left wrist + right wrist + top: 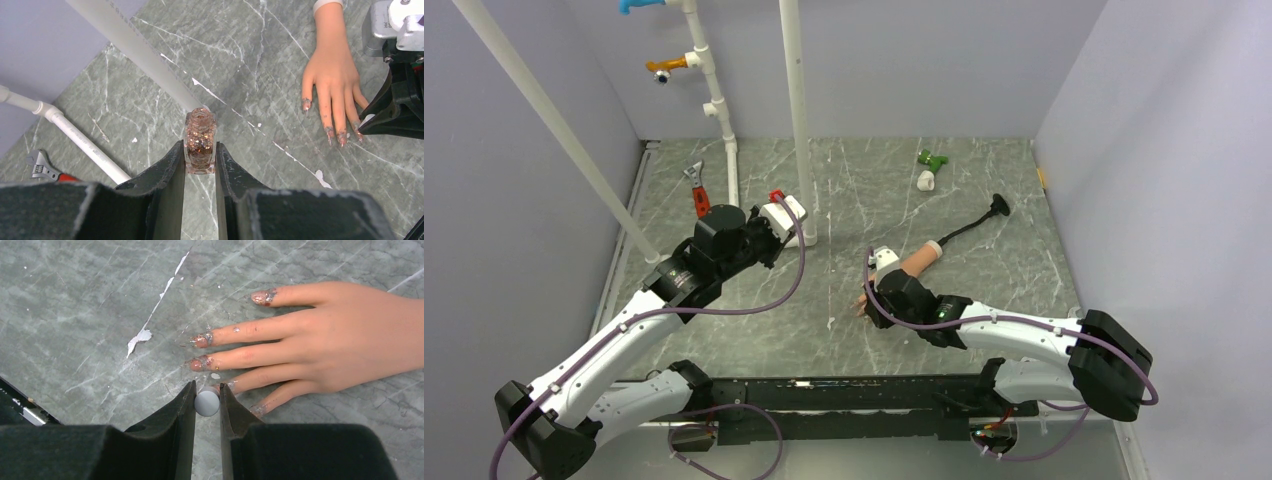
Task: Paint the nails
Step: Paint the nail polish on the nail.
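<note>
The peach mannequin hand (pixel 350 335) lies flat on the marble table with its fingers spread. Its nails (pixel 200 340) carry smears of coppery glitter polish. My right gripper (pixel 207 387) is shut on a round grey-white brush cap (pixel 207 403), held just over the tip of a lower finger; the brush itself is hidden beneath the cap. My left gripper (pixel 199 146) is shut on a small uncapped bottle of copper glitter polish (pixel 200 140), held upright to the left of the hand (pixel 332 75). In the top view the right gripper (pixel 880 300) covers part of the hand.
White pipes (pixel 799 120) stand at the back left, close to the left arm. A red-handled wrench (pixel 697 190) lies by them. A green and white object (pixel 931 162) and a black rod (pixel 974 225) lie behind the hand. Grey walls close in three sides.
</note>
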